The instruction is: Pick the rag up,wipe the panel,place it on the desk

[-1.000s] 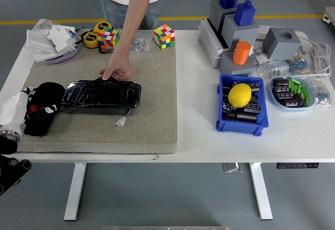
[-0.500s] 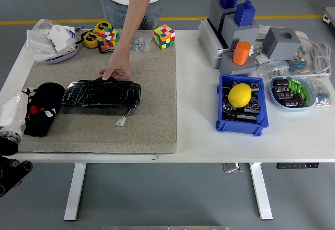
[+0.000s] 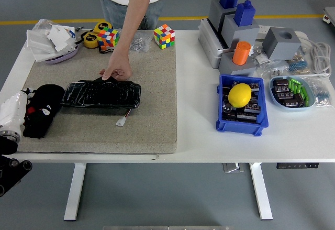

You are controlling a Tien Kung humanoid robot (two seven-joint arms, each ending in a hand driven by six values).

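Observation:
The black rag (image 3: 46, 96) lies bunched at the left end of the grey felt mat (image 3: 152, 83). My left arm comes in at the left edge, its white wrist (image 3: 11, 113) right against the rag. The black left hand (image 3: 35, 119) lies on the rag's near side and blends with it. The glossy black panel (image 3: 102, 94) lies flat on the mat just right of the rag. A person at the far side presses a hand (image 3: 118, 72) on the panel's far edge. My right arm is out of view.
A small white connector with wires (image 3: 123, 120) lies just in front of the panel. Rubik's cubes (image 3: 164, 35), tape rolls and a tray of plastic sit along the back. A blue bin with a yellow lemon (image 3: 240, 95) and grey fixtures (image 3: 235, 25) stand on the right.
My left wrist has shifted slightly down and left, and the red and white marks on the rag's near side have moved. The panel and the person's hand have stayed put.

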